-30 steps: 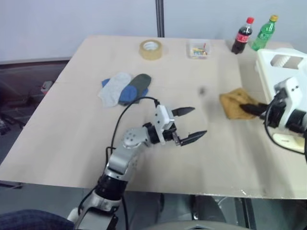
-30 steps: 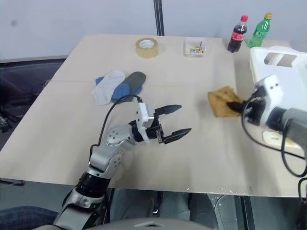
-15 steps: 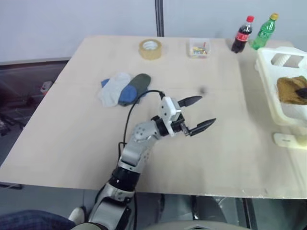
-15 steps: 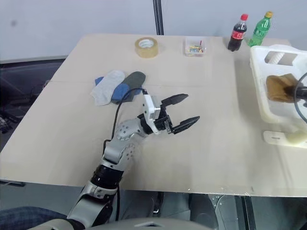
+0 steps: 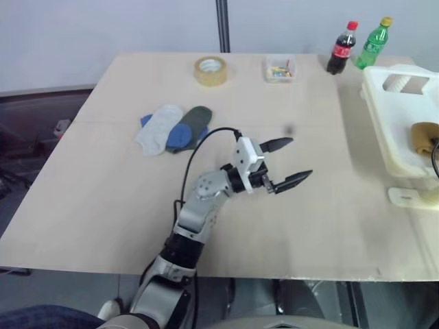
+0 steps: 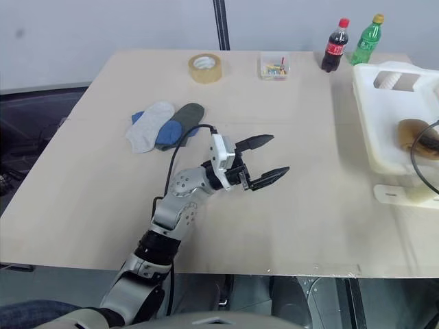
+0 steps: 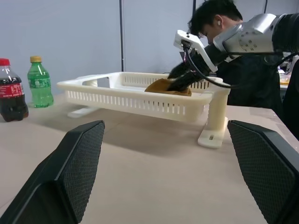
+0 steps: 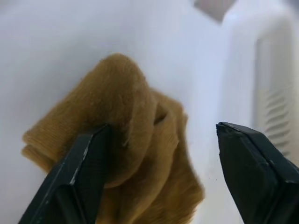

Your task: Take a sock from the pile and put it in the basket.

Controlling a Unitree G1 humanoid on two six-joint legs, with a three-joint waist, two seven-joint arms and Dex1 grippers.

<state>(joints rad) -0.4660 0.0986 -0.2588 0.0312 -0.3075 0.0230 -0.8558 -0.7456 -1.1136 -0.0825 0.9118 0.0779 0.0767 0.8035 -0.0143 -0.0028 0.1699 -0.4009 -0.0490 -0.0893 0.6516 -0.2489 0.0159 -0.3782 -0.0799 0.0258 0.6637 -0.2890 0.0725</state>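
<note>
The mustard-yellow sock [image 8: 126, 140] lay inside the basket [image 5: 384, 130], between the right gripper's [image 8: 161, 175] parted fingers, one touching it, while the left gripper [image 5: 288, 164] gaped empty.

From my head cameras, the cream-white rectangular plastic laundry basket [image 5: 391, 130] is cut off by the right edge. The mustard-yellow sock [image 5: 423, 136] inside it is partly cropped there too. The contents of the small clear plastic box [image 5: 278, 69] are too small to identify. The blue sock [image 5: 180, 134] lies partly covered by its neighbours.
</note>
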